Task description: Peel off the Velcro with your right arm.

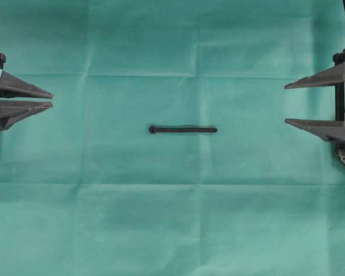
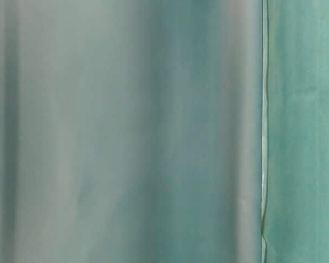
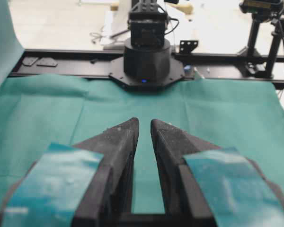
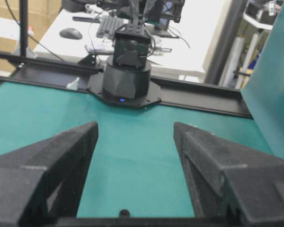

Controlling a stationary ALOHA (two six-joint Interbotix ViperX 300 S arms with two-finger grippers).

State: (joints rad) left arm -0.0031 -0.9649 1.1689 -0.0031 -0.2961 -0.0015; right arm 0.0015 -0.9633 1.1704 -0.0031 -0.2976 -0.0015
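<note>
The thin black Velcro strap (image 1: 183,130) lies flat on the green cloth (image 1: 172,218). Left of it, the teal-patched left gripper (image 1: 52,99) stands slightly parted. Right of it, the plain black right gripper (image 1: 286,104) gapes wide, empty.

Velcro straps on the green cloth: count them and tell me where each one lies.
1. The Velcro lies flat at the middle of the green cloth, lengthwise between the two arms, rounded end toward the left arm's side. Nothing appears to hide another.

Left gripper (image 1: 52,99), black pointed fingers with teal patches: at the left edge of the overhead view, tips pointing inward, jaws nearly together with a narrow gap, empty. Right gripper (image 1: 286,104), plain black pointed fingers: at the right edge, jaws well apart, empty.
</note>
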